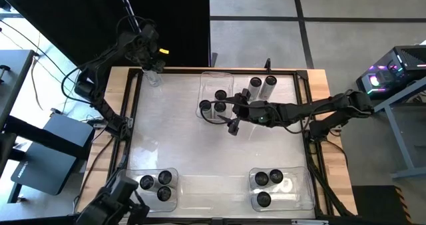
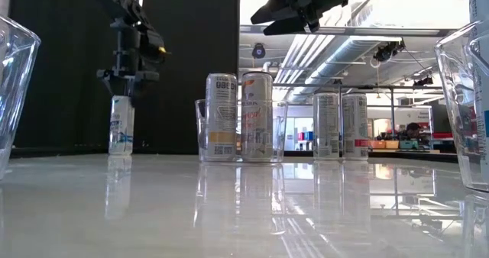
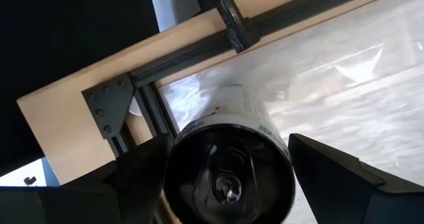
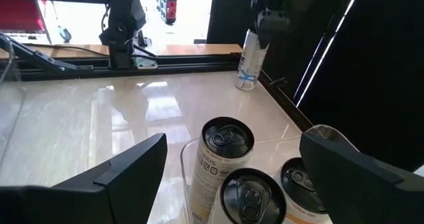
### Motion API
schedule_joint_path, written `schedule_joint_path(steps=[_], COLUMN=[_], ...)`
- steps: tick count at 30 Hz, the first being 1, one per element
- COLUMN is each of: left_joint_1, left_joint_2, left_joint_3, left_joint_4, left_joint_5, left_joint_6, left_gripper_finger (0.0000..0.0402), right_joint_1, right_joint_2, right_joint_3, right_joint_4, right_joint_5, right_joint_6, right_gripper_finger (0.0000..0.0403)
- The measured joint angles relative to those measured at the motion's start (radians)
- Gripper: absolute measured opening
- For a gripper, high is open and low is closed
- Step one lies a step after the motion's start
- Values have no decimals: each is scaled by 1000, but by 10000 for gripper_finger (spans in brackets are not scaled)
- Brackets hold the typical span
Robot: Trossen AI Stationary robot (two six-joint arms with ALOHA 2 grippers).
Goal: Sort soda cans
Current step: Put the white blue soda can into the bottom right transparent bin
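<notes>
A soda can [image 1: 154, 78] stands upright alone at the table's far left corner; it also shows in the low view [image 2: 121, 128]. My left gripper [image 3: 225, 144] points down over it, open, one finger on either side of the can's top [image 3: 228, 181]; whether they touch it, I cannot tell. My right gripper [image 1: 227, 113] hangs open and nearly level above a clear bin [image 1: 216, 76] at the far middle. Three cans [image 4: 225, 141] stand in that bin, below its fingers. Two more cans [image 1: 262, 86] stand on the table just right of that bin.
Two clear bins stand at the near edge, the left one [image 1: 174, 176] and the right one [image 1: 305, 185], each with three upright cans. A dark frame rail [image 3: 152, 101] and a wooden border run close behind the lone can. The table's middle is bare.
</notes>
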Motion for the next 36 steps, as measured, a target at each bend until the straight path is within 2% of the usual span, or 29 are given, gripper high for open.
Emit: schedule_joint_path(steps=[6, 12, 16, 20, 25, 30, 36], left_joint_1=[0, -3, -27, -110, -310, -595, -981], left_joint_2=[17, -2, -63, -152, -265, -338, -335], left_joint_3=[0, -1, -2, -1, -1, 0, 0], left_joint_4=[-15, -73, -107, -158, -254, -324, -256], left_joint_5=[1, 2, -12, -23, -21, 32, 64], left_joint_6=[17, 69, 83, 68, -37, -252, -529], left_gripper_finger=[293, 248, 246, 246, 246, 246, 246], right_joint_1=[0, 0, 2, 27, 110, 245, 408], right_joint_2=[0, 0, 0, -17, -81, -159, -206], right_joint_3=[0, 0, 0, 7, 50, 82, 85], right_joint_4=[0, 3, 33, 38, -57, -132, -213], right_joint_5=[0, 0, 0, 0, 1, 6, 125], right_joint_6=[0, -3, -18, -44, -26, 31, 107], right_gripper_finger=[341, 341, 341, 341, 341, 341, 341])
